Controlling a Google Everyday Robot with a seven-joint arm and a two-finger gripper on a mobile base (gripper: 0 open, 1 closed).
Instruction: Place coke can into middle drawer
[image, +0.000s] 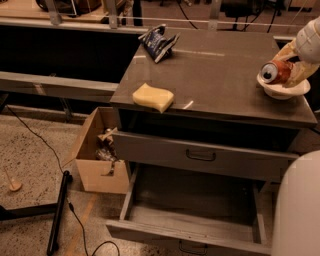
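Note:
My gripper (286, 66) is at the far right of the cabinet top, shut on the coke can (274, 71). The red can is tilted on its side with its silver top facing left, held just above the white bowl (282, 91). The middle drawer (190, 234) is pulled far out below, its grey inside open to view and a small dark handle on its front at the bottom edge. The top-tier drawer (200, 156) above it stands out only a little. The gripper is well above and to the right of the open drawer.
A yellow sponge (153, 97) lies at the front left of the cabinet top (220, 75), and a dark snack bag (158, 42) at the back left. A cardboard box (98, 152) with rubbish stands on the floor to the left. My white arm body (299, 210) fills the lower right.

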